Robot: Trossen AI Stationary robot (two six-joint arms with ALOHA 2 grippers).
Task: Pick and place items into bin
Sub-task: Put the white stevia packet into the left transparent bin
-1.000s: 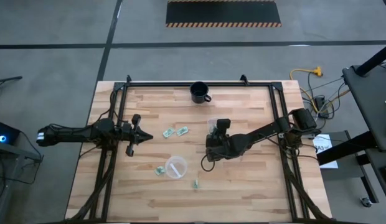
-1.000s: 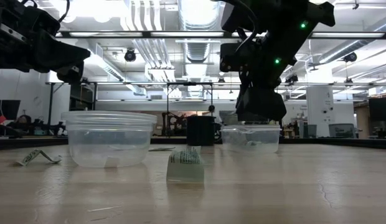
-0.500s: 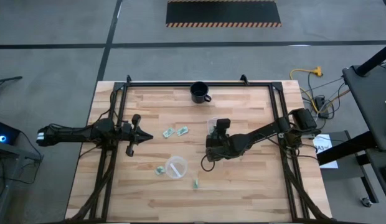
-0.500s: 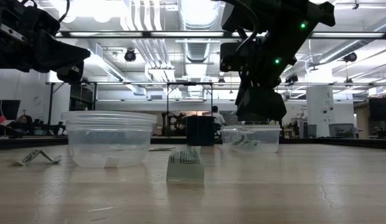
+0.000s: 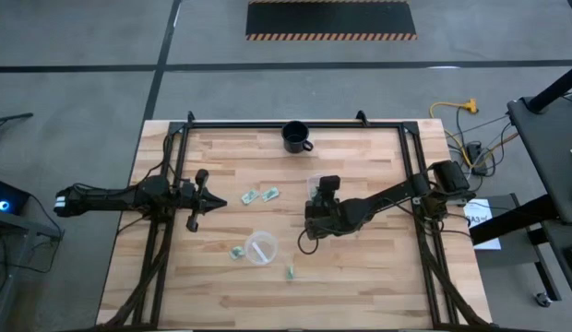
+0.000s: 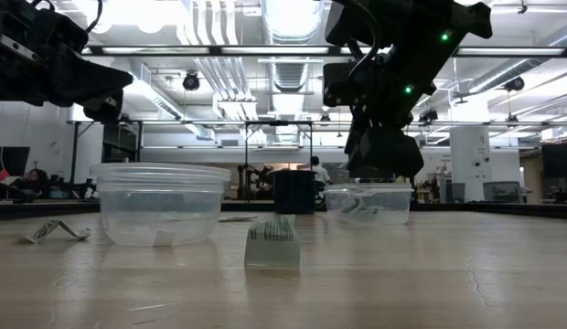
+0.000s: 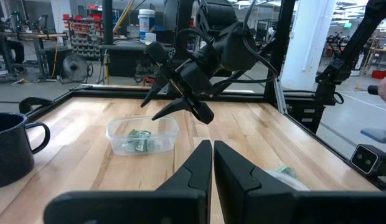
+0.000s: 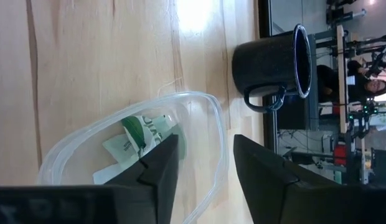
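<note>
**Ana:** Clear plastic, thin-walled and rounded at the corners: that is the bin [image 7: 142, 134], and the right gripper [image 8: 202, 163] hangs just above its rim with the fingers apart and nothing between them. I judge a drop just made, since green and white wrapped pieces [image 8: 138, 142] already lie inside.

**Ben:** So the placing step is done for that one. What is left out?

**Ana:** Several. Two wrapped pieces [image 5: 261, 195] lie side by side on the bare wood between the arms, one [image 5: 237, 251] touches or sits just beside a second clear tub [image 5: 260, 247], and another [image 5: 291, 273] lies nearer the front edge. In the low view that last one stands up on the table, crinkled and translucent.

**Ben:** And the next move?

**Ana:** Probably lifting clear of the bin, then swinging to one of the loose pieces. They are flat, light and slippery-looking foil or film, so the fingers would need to come down low and pinch an edge rather than the middle.

**Ben:** The other arm?

**Ana:** The left gripper [image 7: 212, 163] waits over the left side of the table [image 5: 378, 267], fingers pressed together, holding nothing. The table is pale butcher-block wood with visible strips.

**Ben:** Anything else on it?

**Ana:** A dark speckled enamel mug [image 5: 295, 136] with a handle, near the far edge, well apart from the bin.
</note>
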